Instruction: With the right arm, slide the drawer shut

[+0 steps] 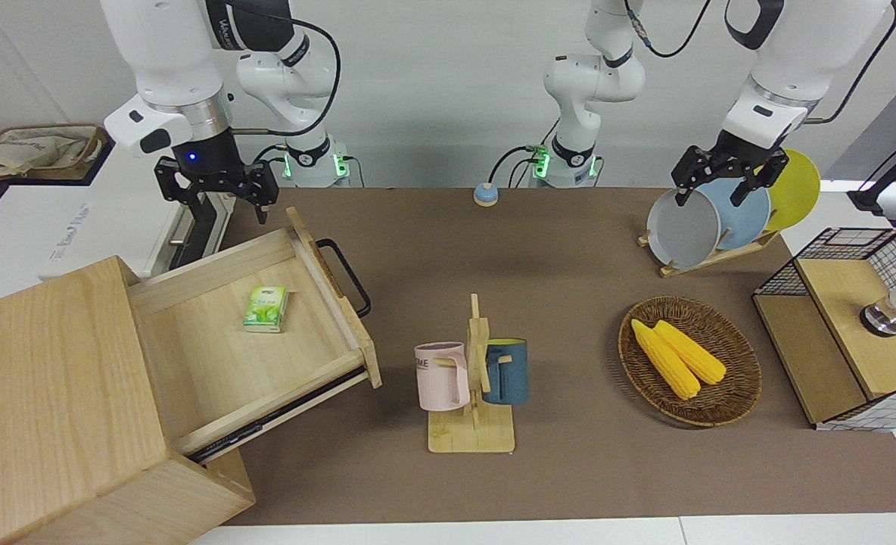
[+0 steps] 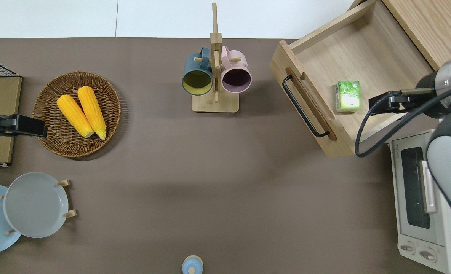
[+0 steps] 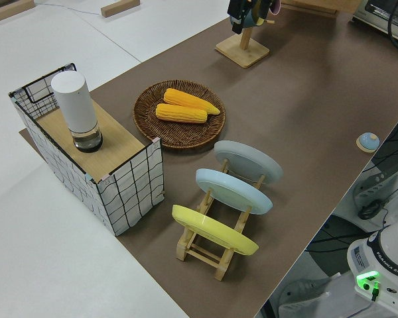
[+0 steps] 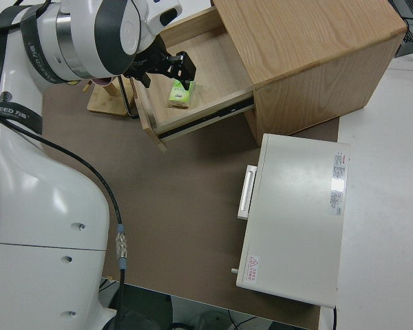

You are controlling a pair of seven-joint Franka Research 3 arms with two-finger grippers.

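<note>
The drawer [image 1: 213, 356] stands pulled out of the pale-wood cabinet [image 1: 47, 378], its black bar handle [image 1: 346, 276] facing the table's middle. A small green box [image 1: 266, 309] lies in it. My right gripper [image 1: 213, 193], with its blue light, is open and empty, up in the air. In the overhead view it [image 2: 385, 104] is over the drawer's [image 2: 362, 61] side wall nearest the robots, beside the green box [image 2: 348, 96]. The right side view shows it [image 4: 175, 69] over the drawer too. The left arm is parked, its gripper [image 1: 728, 182] open.
A white toaster oven [image 2: 423, 198] stands nearer to the robots than the drawer. A mug rack [image 1: 472, 378] stands beside the drawer front. A basket with corn [image 1: 690, 359], a plate rack [image 1: 713, 219] and a wire-mesh box [image 1: 849, 325] are toward the left arm's end.
</note>
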